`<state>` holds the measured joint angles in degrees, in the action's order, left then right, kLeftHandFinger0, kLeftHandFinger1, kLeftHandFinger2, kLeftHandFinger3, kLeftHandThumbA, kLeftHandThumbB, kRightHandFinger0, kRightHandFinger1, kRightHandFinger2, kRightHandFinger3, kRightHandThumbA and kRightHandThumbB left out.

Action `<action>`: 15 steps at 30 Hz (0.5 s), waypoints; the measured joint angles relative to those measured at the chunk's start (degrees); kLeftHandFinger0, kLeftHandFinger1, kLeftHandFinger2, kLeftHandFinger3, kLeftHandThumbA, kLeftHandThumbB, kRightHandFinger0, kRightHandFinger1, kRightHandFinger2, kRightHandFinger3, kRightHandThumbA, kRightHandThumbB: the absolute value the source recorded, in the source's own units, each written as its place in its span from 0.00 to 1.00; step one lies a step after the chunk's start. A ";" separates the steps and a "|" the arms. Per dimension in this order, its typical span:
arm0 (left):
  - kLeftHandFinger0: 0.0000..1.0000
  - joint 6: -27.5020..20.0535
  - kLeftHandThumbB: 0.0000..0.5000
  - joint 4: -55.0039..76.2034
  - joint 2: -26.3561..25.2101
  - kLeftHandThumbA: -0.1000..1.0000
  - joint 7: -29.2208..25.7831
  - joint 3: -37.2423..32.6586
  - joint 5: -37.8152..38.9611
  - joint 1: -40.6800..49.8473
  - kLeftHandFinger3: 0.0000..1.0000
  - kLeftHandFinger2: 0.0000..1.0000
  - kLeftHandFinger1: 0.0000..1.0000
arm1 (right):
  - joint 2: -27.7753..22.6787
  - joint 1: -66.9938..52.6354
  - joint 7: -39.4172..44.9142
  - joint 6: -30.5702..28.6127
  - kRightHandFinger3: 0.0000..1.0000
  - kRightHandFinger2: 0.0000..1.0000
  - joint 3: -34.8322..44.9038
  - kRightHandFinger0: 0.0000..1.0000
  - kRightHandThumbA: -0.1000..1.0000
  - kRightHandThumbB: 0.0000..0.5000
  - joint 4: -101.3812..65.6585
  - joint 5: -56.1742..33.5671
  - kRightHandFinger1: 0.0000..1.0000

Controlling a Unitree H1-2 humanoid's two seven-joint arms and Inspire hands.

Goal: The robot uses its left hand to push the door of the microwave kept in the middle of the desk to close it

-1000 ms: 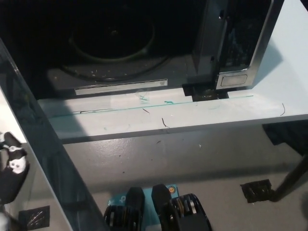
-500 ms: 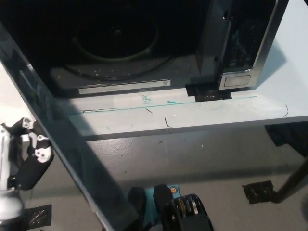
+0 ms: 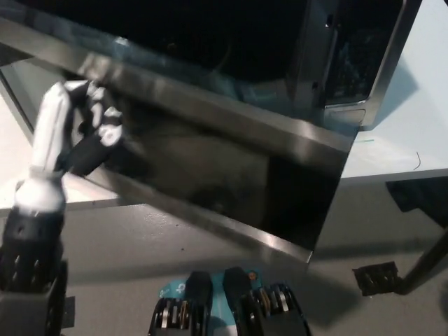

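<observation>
Pressing against the outer face of the microwave door [image 3: 231, 175], the fingers [image 3: 105, 126] of the robot's white left hand [image 3: 77, 129] are curled and held close together, holding nothing; the fingertips sit on the dark glass near the door's left end, close under its upper metal edge. Behind them the white forearm runs down and away from the door into a black wrist cuff. Half a second earlier this hand hung lower, beside the door's edge, and the door stood wide open, seen almost edge-on as a thin diagonal. The door has since swung far round: its broad dark panel with a brushed metal border now spreads across the front of the microwave [image 3: 350, 63], hiding the turntable that was visible inside before. It is not fully shut, its near edge still tilting out over the floor. To the right of the door, the microwave's control panel side and a strip of pale desk [image 3: 413, 140] show. The right hand is out of view.
</observation>
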<state>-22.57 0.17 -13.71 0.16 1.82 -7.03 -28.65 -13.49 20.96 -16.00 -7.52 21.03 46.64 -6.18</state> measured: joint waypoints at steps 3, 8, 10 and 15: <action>0.00 -0.96 0.25 -4.91 0.02 0.00 -0.04 -1.64 -1.24 -4.40 0.12 0.00 0.00 | 0.03 -0.07 0.00 0.00 0.55 0.52 -0.02 0.49 0.00 0.30 0.05 -0.02 0.50; 0.00 -1.85 0.24 -14.53 0.44 0.00 -0.39 -4.14 -3.08 -10.78 0.19 0.02 0.00 | 0.06 -0.32 0.06 -0.01 0.55 0.53 0.00 0.49 0.00 0.28 0.16 -0.26 0.50; 0.00 -2.05 0.24 -18.11 0.73 0.00 -0.58 -4.83 -4.00 -12.82 0.21 0.02 0.00 | 0.08 -0.33 0.13 -0.01 0.56 0.53 0.00 0.50 0.00 0.27 0.16 -0.41 0.51; 0.00 -2.91 0.23 -24.59 1.08 0.00 -1.86 -5.96 -6.67 -16.19 0.21 0.05 0.00 | 0.08 -0.56 0.22 -0.03 0.55 0.49 -0.15 0.45 0.00 0.29 0.16 -0.49 0.46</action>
<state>-25.48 -24.42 -12.64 -1.70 -4.15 -13.70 -44.84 -13.41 20.40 -15.78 -7.56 20.89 46.80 -6.67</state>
